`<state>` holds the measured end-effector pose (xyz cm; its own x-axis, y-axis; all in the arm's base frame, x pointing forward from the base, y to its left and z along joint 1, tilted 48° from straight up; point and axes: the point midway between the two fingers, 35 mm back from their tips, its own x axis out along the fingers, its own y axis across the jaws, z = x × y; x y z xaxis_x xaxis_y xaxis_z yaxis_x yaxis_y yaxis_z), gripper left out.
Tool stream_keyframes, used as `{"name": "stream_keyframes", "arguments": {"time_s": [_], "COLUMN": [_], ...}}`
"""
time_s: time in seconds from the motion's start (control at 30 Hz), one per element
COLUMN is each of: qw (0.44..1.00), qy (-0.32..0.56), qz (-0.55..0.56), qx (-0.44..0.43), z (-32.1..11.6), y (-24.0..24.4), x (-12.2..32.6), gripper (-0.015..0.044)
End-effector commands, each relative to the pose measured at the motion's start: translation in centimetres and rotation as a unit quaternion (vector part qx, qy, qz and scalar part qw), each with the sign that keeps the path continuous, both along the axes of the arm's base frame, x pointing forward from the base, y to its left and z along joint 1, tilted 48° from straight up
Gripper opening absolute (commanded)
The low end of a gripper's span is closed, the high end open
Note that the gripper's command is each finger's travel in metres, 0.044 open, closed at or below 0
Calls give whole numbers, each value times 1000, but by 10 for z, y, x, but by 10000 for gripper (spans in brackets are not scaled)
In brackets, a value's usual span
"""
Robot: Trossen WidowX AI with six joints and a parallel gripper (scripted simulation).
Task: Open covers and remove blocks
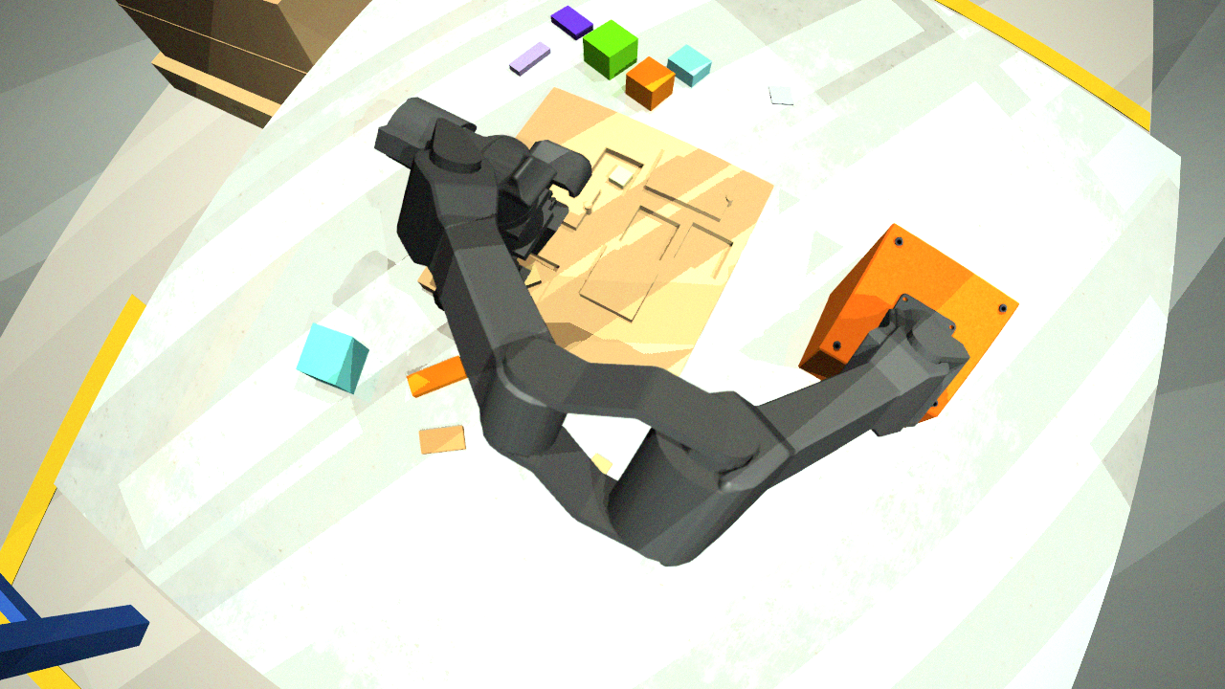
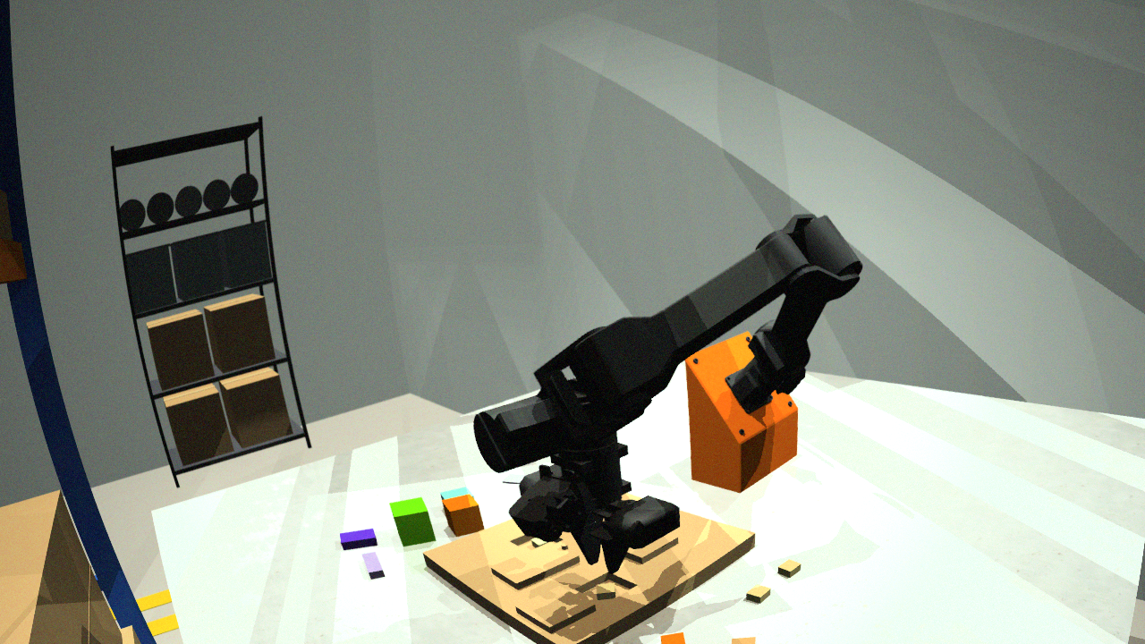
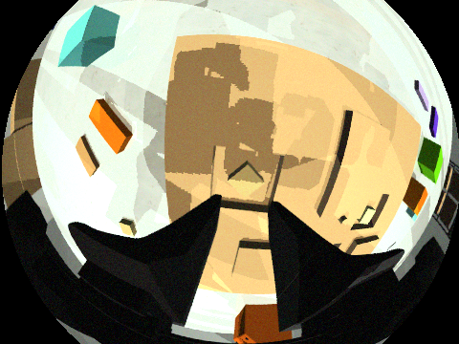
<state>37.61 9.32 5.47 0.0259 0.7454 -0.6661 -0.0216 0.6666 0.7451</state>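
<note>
The tan puzzle board (image 1: 556,106) (image 2: 720,546) (image 3: 306,57) lies under the arm. My gripper (image 2: 602,565) (image 3: 245,204) is partly open and empty, low over an open well. A small tan block (image 2: 606,591) (image 3: 246,174) sits in that well, just beyond the fingertips in the wrist view; the arm hides it in the top view. Another small pale block (image 1: 620,176) (image 3: 367,216) sits in a different open well. Raised flat covers show on the board, one cover (image 2: 555,614) near its front corner and one cover (image 2: 532,568) at its left. Some wells are hidden.
Small tan blocks (image 2: 789,567) (image 2: 758,593) lie beside the board. An orange bar (image 1: 434,377) (image 3: 110,126), a tan piece (image 1: 441,439) (image 3: 87,155) and a cyan cube (image 1: 329,355) (image 3: 93,35) lie off one side. A green cube (image 1: 610,49) stands among coloured pieces behind.
</note>
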Motion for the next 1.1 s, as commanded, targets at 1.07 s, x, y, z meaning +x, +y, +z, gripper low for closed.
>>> {"name": "stream_keyframes", "arguments": {"time_s": [1.07], "qw": [966], "qy": [194], "qz": [-173], "qx": [8], "z": [-2], "y": [2], "x": [0], "gripper": [144]}}
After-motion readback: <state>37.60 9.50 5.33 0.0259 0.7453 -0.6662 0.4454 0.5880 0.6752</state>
